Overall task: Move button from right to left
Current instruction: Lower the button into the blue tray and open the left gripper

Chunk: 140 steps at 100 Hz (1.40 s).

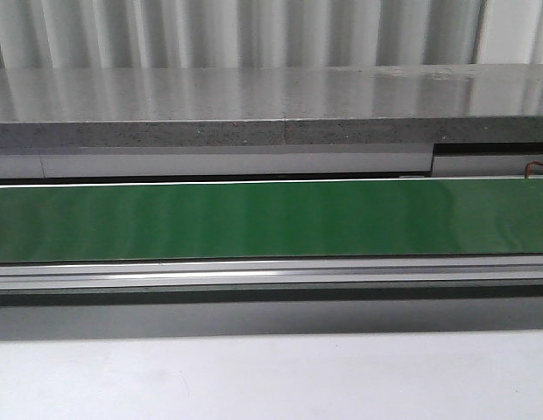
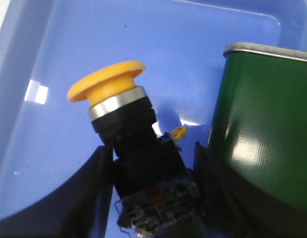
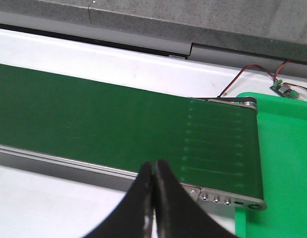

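Left gripper (image 2: 151, 186) pinches the button (image 2: 128, 144) by its contact block, above a blue tray (image 2: 203, 54) beside the green conveyor belt (image 2: 262, 139) end. Right gripper (image 3: 153, 183) is pressed together, holding nothing. Judgement: transfer nearly done; release into tray remains.

The left gripper (image 2: 153, 193) grips the button (image 2: 131, 144) (jaws astride its body); the right gripper (image 3: 153, 171) is closed, empty.

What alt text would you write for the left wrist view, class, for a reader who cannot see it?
The left gripper holds the button, yellow cap tilted away from the fingers, over a blue tray. The green conveyor belt's end stands beside it.
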Tool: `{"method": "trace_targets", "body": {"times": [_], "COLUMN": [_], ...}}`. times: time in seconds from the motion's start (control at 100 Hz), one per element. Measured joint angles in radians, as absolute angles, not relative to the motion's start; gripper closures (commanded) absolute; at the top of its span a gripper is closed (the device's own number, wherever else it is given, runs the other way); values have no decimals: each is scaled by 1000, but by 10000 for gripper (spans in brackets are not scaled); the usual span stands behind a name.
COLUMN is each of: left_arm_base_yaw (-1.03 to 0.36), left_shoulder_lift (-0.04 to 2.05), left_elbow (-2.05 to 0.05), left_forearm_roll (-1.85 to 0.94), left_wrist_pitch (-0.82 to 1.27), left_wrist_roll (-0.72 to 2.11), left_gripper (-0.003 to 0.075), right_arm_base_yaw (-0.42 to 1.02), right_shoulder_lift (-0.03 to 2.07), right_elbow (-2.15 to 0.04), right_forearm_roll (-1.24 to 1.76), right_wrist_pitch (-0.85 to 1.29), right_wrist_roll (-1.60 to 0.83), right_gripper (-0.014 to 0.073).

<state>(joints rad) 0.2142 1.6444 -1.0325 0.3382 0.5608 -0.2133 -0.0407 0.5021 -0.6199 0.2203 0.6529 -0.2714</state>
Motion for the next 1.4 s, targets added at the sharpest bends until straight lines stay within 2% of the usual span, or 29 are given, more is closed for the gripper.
{"method": "trace_targets", "body": {"times": [0.32,0.63,0.68,0.75,0.9,0.97,1.02,1.4], "left_arm_base_yaw": [292,299,299,299,299,299,299,299], "left_shoulder_lift": [1691,1767,1772,1773,1773,1773,1773,1741], "left_elbow": [-1072,-1073,-1073,-1073,-1073,-1073,-1073,-1073], "left_forearm_roll": [292,239,230,224,220,220,220,211], "left_wrist_pitch": [542,533,531,522,511,511,511,490], "left_wrist_roll": [-211,-191,-185,-181,-176,-176,-176,-176], "left_gripper": [740,733,705,616,300,201,180,185], "right_arm_base_yaw": [-41,-41,-41,-41,-41,-41,-41,-41], "right_shoulder_lift": [502,502,502,502,502,502,502,502], "right_elbow": [-620,-620,-620,-620,-620,-620,-620,-620], "right_forearm_roll": [220,220,220,220,220,220,220,220], "right_wrist_pitch": [653,653,653,653,653,653,653,653], "right_wrist_roll": [-271,-271,-271,-271,-271,-271,-271,-271], "right_gripper": [661,661,661,661,661,661,661,661]}}
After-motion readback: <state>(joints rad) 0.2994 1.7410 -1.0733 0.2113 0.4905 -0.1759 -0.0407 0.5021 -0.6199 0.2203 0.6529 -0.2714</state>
